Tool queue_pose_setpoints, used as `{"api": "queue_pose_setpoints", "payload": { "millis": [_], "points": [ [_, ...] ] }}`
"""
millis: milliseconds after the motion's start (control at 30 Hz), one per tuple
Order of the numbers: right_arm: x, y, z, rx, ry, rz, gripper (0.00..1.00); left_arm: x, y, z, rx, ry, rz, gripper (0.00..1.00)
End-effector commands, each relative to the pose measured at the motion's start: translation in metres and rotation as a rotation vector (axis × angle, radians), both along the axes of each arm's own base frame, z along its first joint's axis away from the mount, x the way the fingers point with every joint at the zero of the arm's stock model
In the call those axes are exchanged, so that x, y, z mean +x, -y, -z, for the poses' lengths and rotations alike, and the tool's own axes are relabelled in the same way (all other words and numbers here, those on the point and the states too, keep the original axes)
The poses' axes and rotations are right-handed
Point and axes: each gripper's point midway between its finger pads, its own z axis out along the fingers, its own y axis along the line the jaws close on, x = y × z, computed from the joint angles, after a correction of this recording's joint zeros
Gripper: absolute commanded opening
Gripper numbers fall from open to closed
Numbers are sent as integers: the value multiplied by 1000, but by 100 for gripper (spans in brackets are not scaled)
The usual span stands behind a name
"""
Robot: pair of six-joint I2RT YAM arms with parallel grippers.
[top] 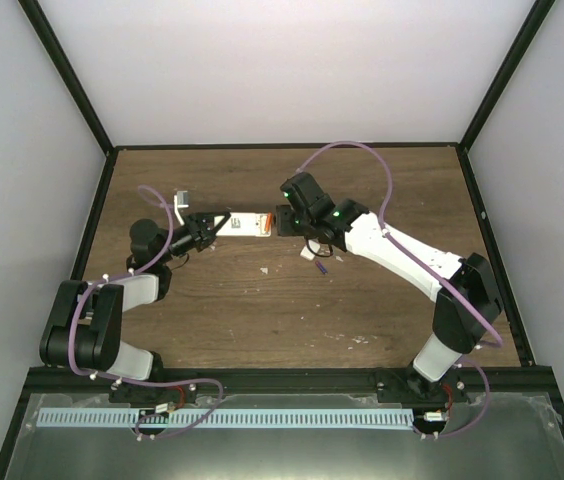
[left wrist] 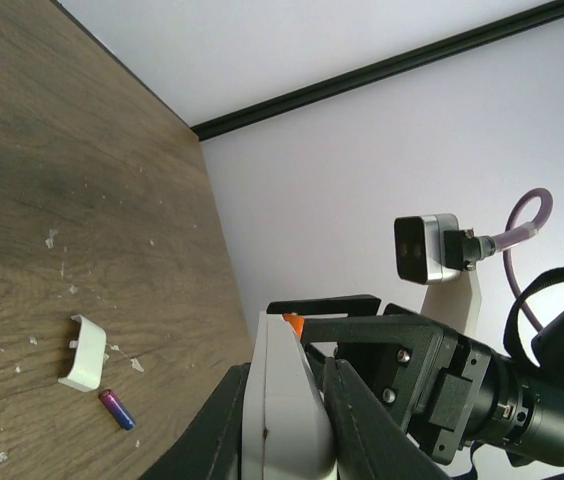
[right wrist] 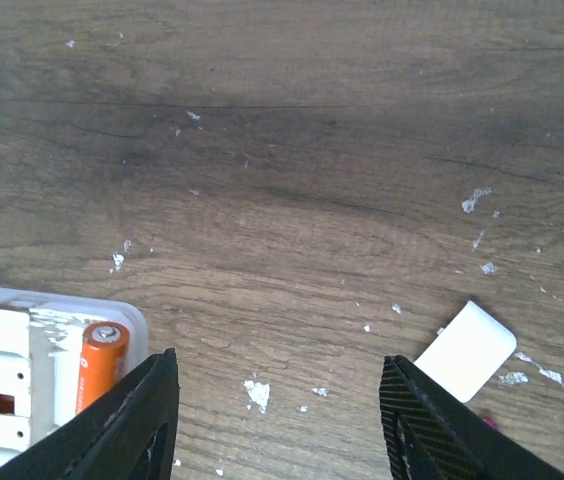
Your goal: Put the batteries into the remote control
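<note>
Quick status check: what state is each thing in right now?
remote control: gripped, back open, one slot empty.
orange battery: seated in the remote control.
purple battery: loose on the table.
cover: off, lying on the table.
left gripper: shut on the remote control.
right gripper: open, empty.

White rectangular plastic remote, centre-left, bay open (orange cylindrical battery seated inside); purple cylindrical battery lies nearer, rightward.
</note>
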Motion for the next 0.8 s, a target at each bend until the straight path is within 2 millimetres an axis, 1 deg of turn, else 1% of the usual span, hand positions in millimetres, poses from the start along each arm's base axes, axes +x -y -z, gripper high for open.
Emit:
{"api": "queue_pose_setpoints", "payload": {
  "millis": [0, 367, 767],
  "points": [
    [11, -5, -30, 50, 85, -5, 52, -3, -2, -17, -8, 76, 4, 0],
    [12, -11, -34, 65, 108, -34, 53, -2, -2, -16, -7, 72, 1, 0],
    [12, -8, -33, 54, 112, -28, 54, -2, -3, -18, -17, 75, 2, 0]
  ]
}}
